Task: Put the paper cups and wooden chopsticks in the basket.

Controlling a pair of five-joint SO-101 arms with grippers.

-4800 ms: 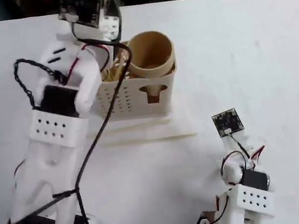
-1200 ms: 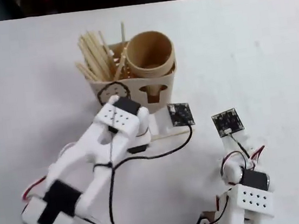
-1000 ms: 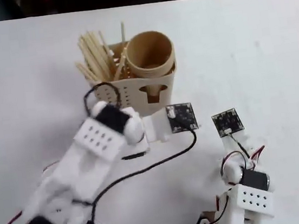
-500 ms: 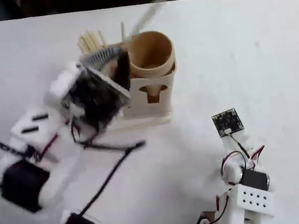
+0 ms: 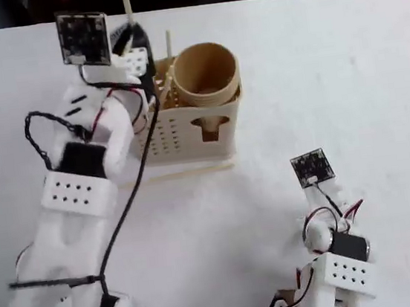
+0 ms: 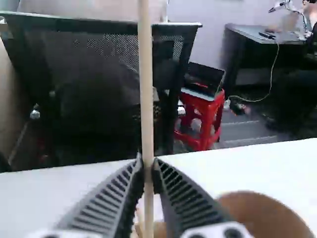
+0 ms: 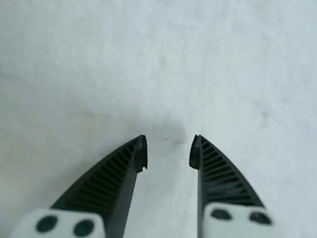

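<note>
Our left gripper (image 6: 146, 166) pinches 1 upright chopstick (image 6: 144, 74), its lower end hidden, above the basket (image 5: 187, 133) near the surface's (image 5: 344, 69) far edge. That arm covers part of the basket; a paper cup (image 5: 205, 71) stands inside. The right gripper (image 7: 168, 151) gapes narrowly over the surface.
</note>
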